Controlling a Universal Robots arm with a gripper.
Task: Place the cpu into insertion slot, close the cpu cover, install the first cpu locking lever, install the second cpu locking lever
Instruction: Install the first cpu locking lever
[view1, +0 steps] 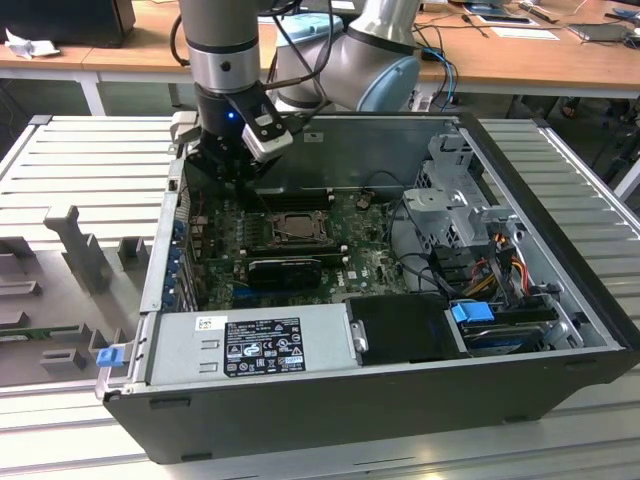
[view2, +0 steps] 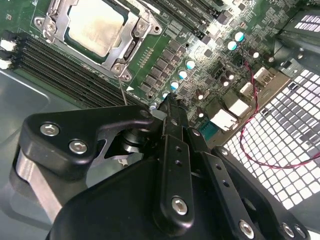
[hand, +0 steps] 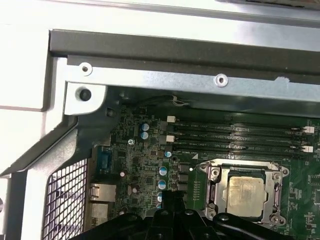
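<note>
The cpu (view2: 95, 27) lies flat in the insertion slot (view2: 48, 22), dull silver top up, on the green board; it also shows in the first wrist view as the cpu (hand: 243, 196) and from outside as the cpu (view1: 297, 227). The cpu cover (view2: 132, 37) lies down around it as a metal frame, seen again as the cpu cover (hand: 223, 192). My gripper (view2: 170, 106) is shut on nothing, hovering over the capacitors beside the slot, on the exterior view's left of it as the gripper (view1: 222, 165). A thin metal rod (view2: 122, 90) runs from the slot's corner towards my fingertips.
Long black memory slots (hand: 235, 135) run beside the socket. The perforated back panel (view2: 285, 145) with a red wire (view2: 250, 115) lies close to the gripper. A power supply (view1: 250, 345), a black card (view1: 285, 268) and a drive cage (view1: 460, 190) fill the case.
</note>
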